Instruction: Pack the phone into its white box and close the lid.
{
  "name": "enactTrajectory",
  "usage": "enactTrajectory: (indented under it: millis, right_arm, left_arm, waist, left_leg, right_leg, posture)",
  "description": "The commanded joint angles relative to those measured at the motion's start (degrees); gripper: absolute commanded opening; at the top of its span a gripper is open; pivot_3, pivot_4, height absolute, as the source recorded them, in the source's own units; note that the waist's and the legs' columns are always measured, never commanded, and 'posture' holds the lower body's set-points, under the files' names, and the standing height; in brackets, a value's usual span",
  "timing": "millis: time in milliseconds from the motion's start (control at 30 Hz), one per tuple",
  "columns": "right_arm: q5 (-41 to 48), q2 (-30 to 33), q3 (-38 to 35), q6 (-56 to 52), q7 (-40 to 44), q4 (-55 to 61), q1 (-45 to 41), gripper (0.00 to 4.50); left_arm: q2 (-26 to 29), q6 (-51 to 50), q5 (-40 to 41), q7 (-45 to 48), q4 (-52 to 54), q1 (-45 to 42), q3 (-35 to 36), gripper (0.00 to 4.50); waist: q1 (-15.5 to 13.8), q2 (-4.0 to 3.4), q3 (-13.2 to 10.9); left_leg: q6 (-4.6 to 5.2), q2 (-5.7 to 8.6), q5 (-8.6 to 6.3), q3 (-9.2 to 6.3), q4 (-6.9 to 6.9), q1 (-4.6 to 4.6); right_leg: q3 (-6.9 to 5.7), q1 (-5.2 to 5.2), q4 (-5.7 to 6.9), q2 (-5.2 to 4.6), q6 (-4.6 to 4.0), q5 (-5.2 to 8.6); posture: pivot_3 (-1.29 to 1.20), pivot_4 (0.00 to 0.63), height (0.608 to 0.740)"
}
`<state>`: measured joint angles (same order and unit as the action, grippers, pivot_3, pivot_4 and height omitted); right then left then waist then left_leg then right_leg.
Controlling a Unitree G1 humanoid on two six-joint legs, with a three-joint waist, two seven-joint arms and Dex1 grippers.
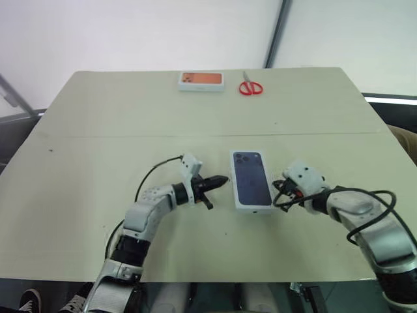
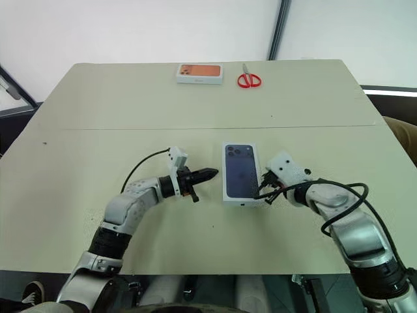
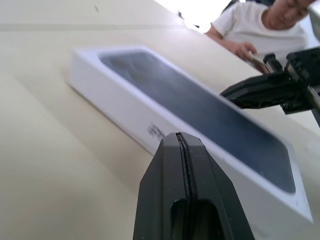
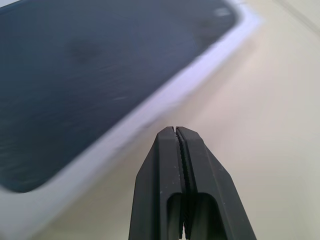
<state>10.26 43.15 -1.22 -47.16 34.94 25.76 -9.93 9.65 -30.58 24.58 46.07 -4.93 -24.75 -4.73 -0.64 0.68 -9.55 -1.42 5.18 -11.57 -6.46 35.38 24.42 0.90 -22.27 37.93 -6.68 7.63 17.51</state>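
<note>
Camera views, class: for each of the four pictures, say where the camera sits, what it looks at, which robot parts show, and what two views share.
Left eye view: on the head, looking down over the table; both arms show.
Right eye view: beside it, same scene: closed lid, scissors, white box with orange picture.
Left wrist view: low, along the shut left gripper toward the lid's side; the right gripper and a person show beyond.
Right wrist view: along the shut right gripper at the lid.
Shared: both wrist views show the lid.
</note>
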Motion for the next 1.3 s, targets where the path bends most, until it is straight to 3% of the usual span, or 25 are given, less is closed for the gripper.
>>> enactTrajectory:
  millis: [33,267,433,600,767,867,1100,1300]
  right_arm:
    - [0.14,-0.30,-2.51,2.31,-0.89,-0.64,-2.82,0.05]
    - [3.63,-5.59,-1.60,0.68,-1.55,1.57,-5.43,0.05]
    - [2.50,-3.49,5.04,1.35,0.86,6.26,0.76,0.05]
    - [0.52,-3.43,8.06,1.97,-0.54,6.61,3.74,0.05]
    - [3.55,-6.89,4.43,0.45,-1.38,5.00,0.66,0.05]
    - [9.42,-8.55,-0.48,0.61,1.44,4.78,-1.04,0.95]
    - [13.92,-6.58,-5.48,8.10,7.91,3.84,1.10,4.48]
    - [20.09,-2.00,-11.31,9.22,15.76,3.30,5.78,4.50]
  left_arm:
    - [-1.73,-0.20,2.99,-0.58,-0.79,-3.44,2.38,0.00]
    - [-6.66,2.88,0.50,-0.30,-3.61,-5.54,-1.70,0.00]
    - [-4.40,7.39,-5.41,1.92,-5.44,-0.37,-8.53,0.00]
    - [-2.49,5.45,-4.65,2.65,-5.03,1.65,-8.33,0.00]
    - [-2.01,3.61,-1.94,3.50,-5.61,0.02,-5.76,0.00]
    - [-0.03,2.38,0.13,3.40,-2.43,-1.68,-2.49,0.87]
    - [13.83,1.09,3.19,10.35,4.25,1.43,3.53,4.39]
    - [25.38,2.89,4.50,15.34,7.11,10.42,10.81,4.46]
  waist:
    - [-0.08,0.00,0.00]
    - [-0.03,0.01,0.00]
    - [0.15,-0.01,0.01]
    - [0.13,0.06,0.15]
    - [0.11,0.09,0.17]
    - [0.09,0.14,0.13]
    - [0.46,0.12,0.11]
    - [0.48,0.12,0.08]
  left_leg:
    - [0.00,0.01,0.00,0.00,0.00,0.00]
    - [0.00,0.01,0.00,0.01,-0.01,0.01]
    - [0.00,0.01,0.00,0.01,-0.03,0.00]
    - [-0.01,-0.02,0.00,-0.02,-0.02,-0.13]
    - [0.00,-0.03,0.00,-0.03,-0.03,-0.17]
    - [0.00,-0.01,0.00,-0.03,-0.02,-0.09]
    - [-0.01,-0.03,0.00,-0.02,-0.13,-0.04]
    - [-0.01,-0.05,0.00,-0.01,-0.14,-0.04]
  right_leg:
    - [0.00,0.00,0.00,0.00,0.00,0.00]
    - [0.00,0.00,-0.01,0.00,0.01,0.00]
    - [0.01,-0.01,-0.01,0.00,0.01,0.00]
    - [0.00,0.14,0.00,0.02,0.00,0.00]
    - [0.00,0.17,-0.01,0.03,0.00,0.01]
    - [0.00,0.08,-0.01,0.02,0.00,0.01]
    - [0.01,-0.03,-0.01,0.05,0.00,0.01]
    - [0.04,-0.04,-0.03,0.01,-0.01,0.01]
  posture:
    - [0.00,0.150,0.740]
    - [0.00,0.150,0.740]
    - [0.00,0.150,0.740]
    - [0.00,0.150,0.740]
    - [0.00,0.150,0.740]
    - [0.00,0.150,0.740]
    - [0.00,0.150,0.740]
    - [0.00,0.150,0.740]
